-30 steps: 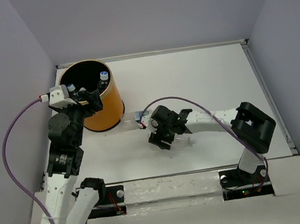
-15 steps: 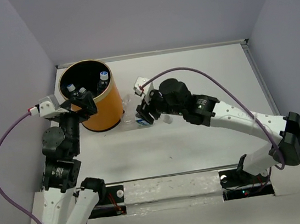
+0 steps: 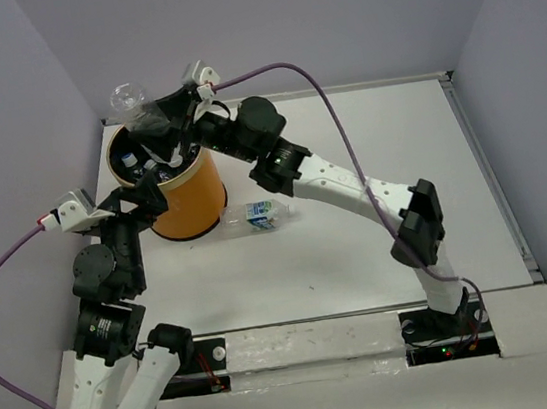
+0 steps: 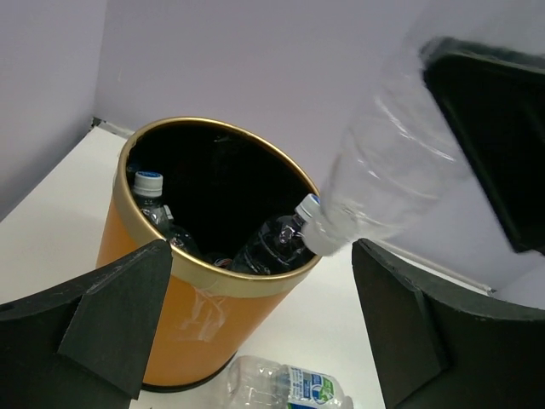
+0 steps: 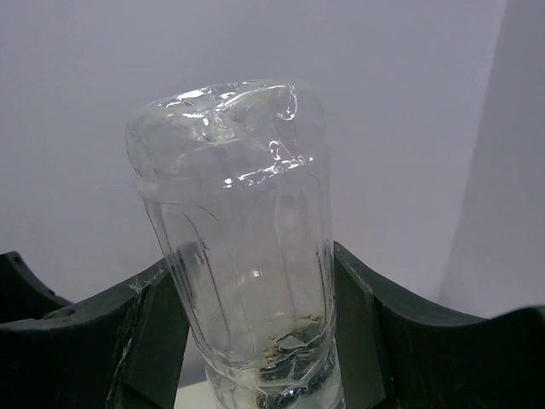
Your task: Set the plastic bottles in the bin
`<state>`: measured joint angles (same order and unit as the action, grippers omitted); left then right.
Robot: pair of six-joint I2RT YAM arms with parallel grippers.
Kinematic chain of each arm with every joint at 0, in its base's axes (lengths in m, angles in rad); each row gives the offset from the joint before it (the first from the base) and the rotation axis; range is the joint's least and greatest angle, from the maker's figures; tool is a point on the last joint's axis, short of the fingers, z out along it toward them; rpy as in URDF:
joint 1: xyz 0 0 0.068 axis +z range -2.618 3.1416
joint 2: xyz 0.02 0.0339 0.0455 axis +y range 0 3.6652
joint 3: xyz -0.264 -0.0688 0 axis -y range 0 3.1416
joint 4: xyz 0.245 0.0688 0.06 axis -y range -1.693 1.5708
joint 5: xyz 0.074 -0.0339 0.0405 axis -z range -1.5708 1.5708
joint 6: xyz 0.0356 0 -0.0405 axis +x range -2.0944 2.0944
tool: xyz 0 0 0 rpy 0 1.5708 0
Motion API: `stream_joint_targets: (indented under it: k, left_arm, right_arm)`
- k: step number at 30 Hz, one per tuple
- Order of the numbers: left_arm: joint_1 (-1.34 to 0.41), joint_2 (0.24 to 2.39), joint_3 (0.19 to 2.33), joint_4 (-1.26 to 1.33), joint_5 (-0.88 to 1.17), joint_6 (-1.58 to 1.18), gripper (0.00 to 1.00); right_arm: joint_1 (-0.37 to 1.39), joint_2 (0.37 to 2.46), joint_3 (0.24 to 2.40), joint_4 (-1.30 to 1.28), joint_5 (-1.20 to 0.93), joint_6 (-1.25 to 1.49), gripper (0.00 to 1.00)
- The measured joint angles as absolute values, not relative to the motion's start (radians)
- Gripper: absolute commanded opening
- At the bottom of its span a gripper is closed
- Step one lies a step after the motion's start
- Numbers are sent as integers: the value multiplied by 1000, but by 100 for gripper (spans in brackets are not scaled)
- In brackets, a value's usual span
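The left gripper is hovering just beside the bin, its fingers standing wide apart with nothing between them. The bin is holding bottles (how many is hard to tell in its dark inside); two capped bottles are showing clearly. Above the bin, the right gripper is clamping a clear bottle neck down, its cap cut off in the right wrist view. A labelled bottle is lying on the table, just beside the bin.

Cannot count plastic bottles in the dark bin or see the whole lying bottle, left-wrist view.
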<state>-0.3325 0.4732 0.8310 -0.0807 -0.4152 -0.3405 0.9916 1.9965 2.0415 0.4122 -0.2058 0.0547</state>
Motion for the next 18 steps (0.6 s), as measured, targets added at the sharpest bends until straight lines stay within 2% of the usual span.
stream_joint_targets:
  k: [5,7,8,9,13,18]
  left_arm:
    - [-352,458,831,-111,-481,-356,95]
    - [-360,441,831,-121,-507,-358,95]
    - [-365,432,831,-123,-514,-358,95]
    - [-369,422,831,-124,-522,-358,95]
    - [-381,397,831,-122,-525,-357,95]
    - [-381,395,831,-107,-476,-345,95]
  right_arm:
    - [982,2252,2284,481,-250,147,46]
    - [974,2343,2359,487,-252,191,53]
    - [969,2370,2376,487,-251,207,59]
    - [964,2392,2388,487,-250,216,74]
    - [947,2439,2398,476,-236,260,96]
    - [930,2429,2423,463,-228,264,100]
